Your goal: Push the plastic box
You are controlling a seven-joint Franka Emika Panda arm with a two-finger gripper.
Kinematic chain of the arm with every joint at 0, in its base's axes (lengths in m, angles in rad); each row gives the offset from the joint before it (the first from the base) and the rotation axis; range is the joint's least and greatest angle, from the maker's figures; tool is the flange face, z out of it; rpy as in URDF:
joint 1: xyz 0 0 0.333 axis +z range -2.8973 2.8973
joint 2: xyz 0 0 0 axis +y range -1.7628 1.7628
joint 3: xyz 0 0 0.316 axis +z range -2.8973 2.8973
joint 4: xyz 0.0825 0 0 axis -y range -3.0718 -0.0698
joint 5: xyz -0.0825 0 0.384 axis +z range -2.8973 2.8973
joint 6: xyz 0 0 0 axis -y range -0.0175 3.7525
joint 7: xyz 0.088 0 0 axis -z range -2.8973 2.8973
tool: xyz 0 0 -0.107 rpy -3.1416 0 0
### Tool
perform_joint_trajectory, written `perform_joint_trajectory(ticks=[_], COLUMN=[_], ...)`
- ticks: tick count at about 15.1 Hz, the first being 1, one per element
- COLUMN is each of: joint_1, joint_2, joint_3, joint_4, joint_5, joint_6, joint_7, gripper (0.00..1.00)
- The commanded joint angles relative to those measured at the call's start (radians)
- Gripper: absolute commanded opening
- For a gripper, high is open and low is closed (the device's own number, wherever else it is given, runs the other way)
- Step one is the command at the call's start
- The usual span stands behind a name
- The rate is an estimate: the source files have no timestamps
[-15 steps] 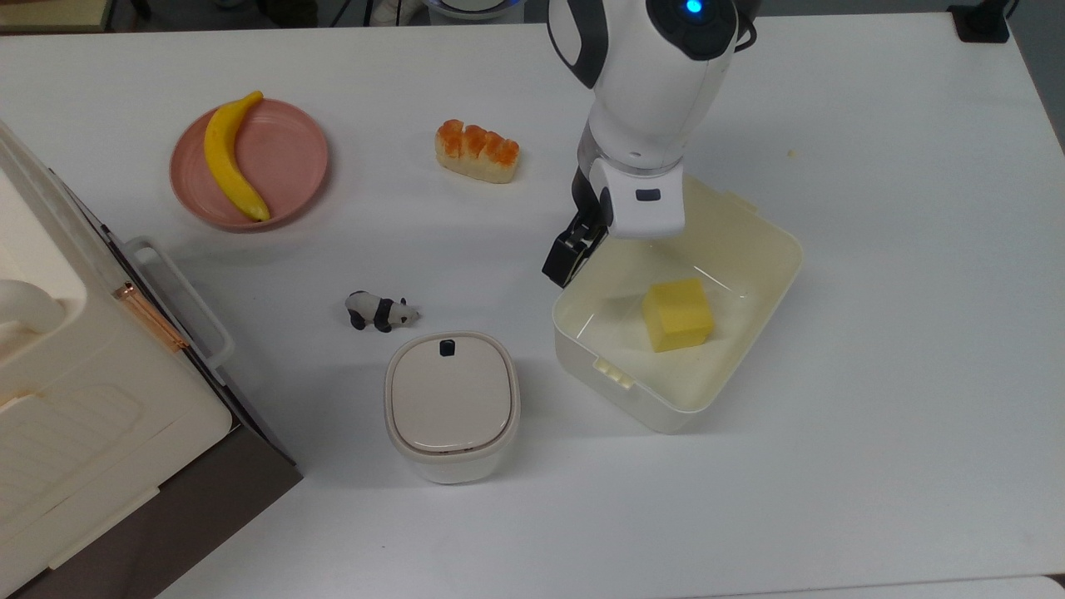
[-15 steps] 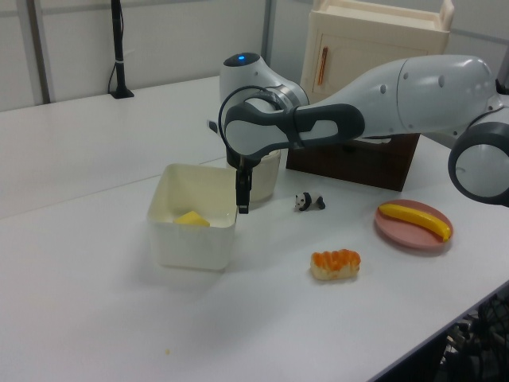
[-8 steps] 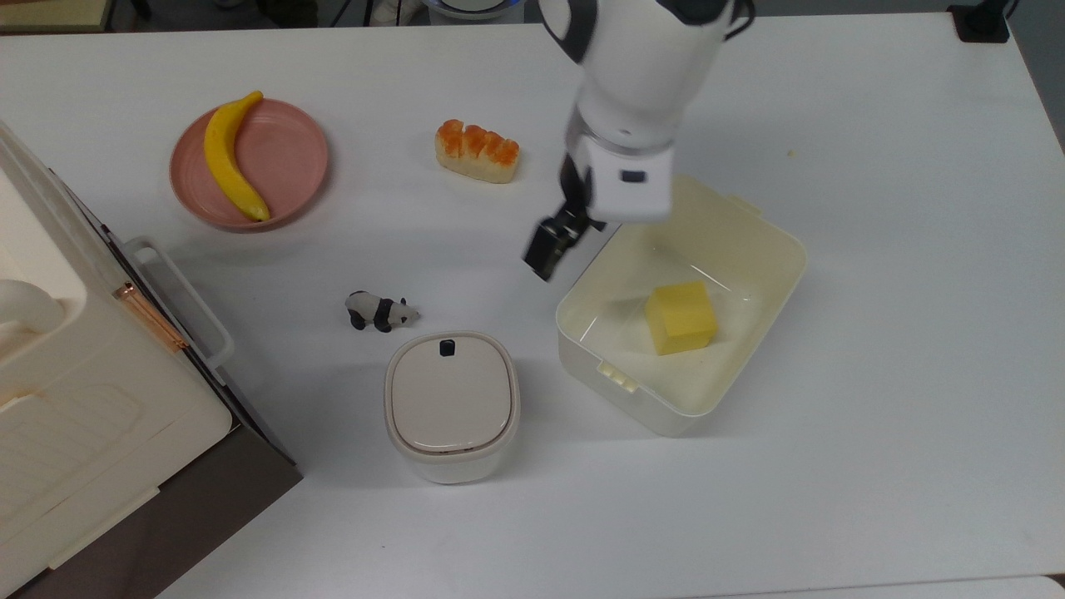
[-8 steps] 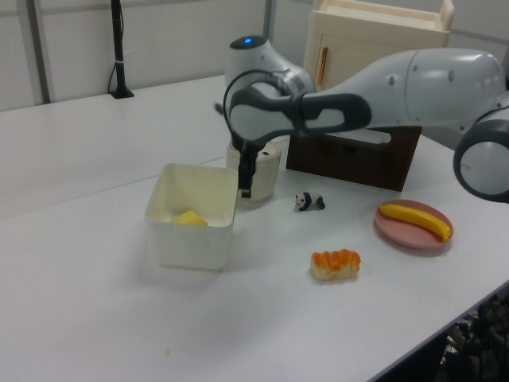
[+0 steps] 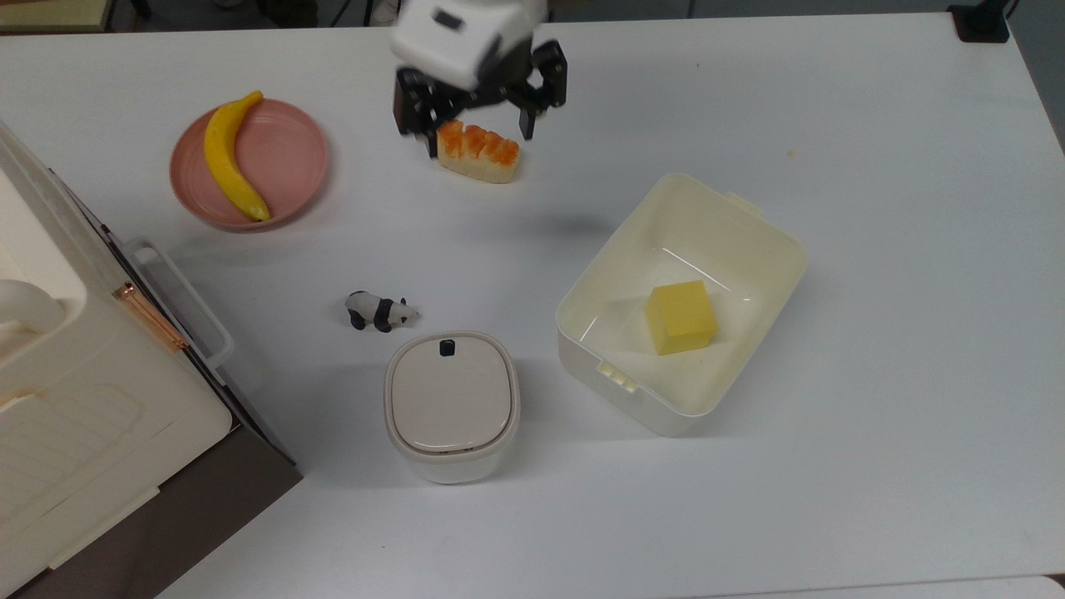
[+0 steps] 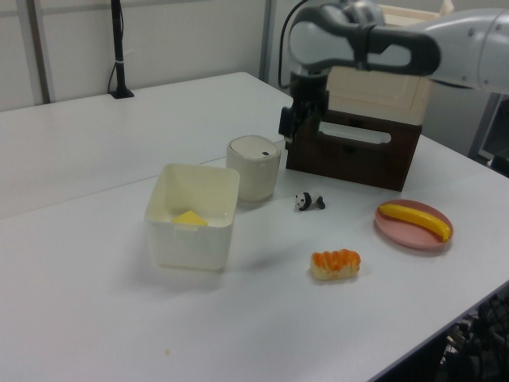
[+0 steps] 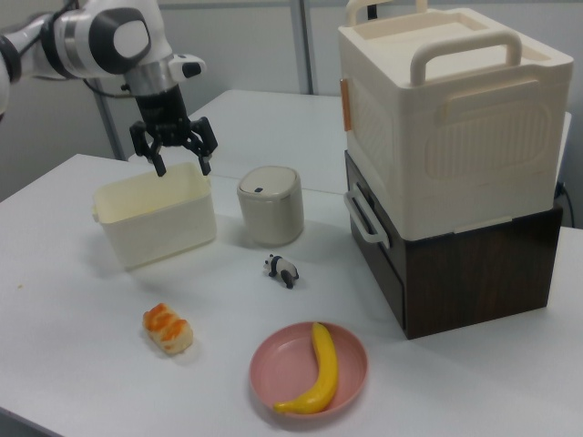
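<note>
The plastic box [image 5: 617,389] is a cream-white lidless tub resting on the white table, right of centre in the top view. A yellow block [image 5: 681,316] lies inside it. The same box [image 6: 191,247] sits at the left in the left view, and the box [image 7: 155,228] is also at the left in the right view. My gripper [image 5: 479,137] is open and empty, raised well above the table and apart from the box. In the right view the gripper [image 7: 182,166] hangs above the box's far rim. In the left view the gripper [image 6: 289,132] is high up, right of the box.
A lidded canister [image 5: 452,403] stands just left of the box in the top view, with a toy panda [image 5: 380,311] beyond it. A bread piece [image 5: 477,151] and a pink plate [image 5: 287,154] holding a banana [image 5: 229,158] lie further back. A big cream bin [image 5: 83,374] fills the top view's left edge.
My gripper has lifted away from the box's rim and swung toward the top view's upper left. The box slid slightly toward the top view's right before that.
</note>
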Motion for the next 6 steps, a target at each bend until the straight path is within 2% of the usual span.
perform_joint_trajectory(ticks=[1, 6], joint_1=[-0.009, -0.021], joint_2=[-0.031, -0.028], joint_3=[0.003, -0.003], joint_4=[-0.046, -0.045], joint_5=[0.023, 0.026], joint_6=[-0.025, -0.026], joint_7=[0.135, 0.149], gripper=[1.0, 1.0])
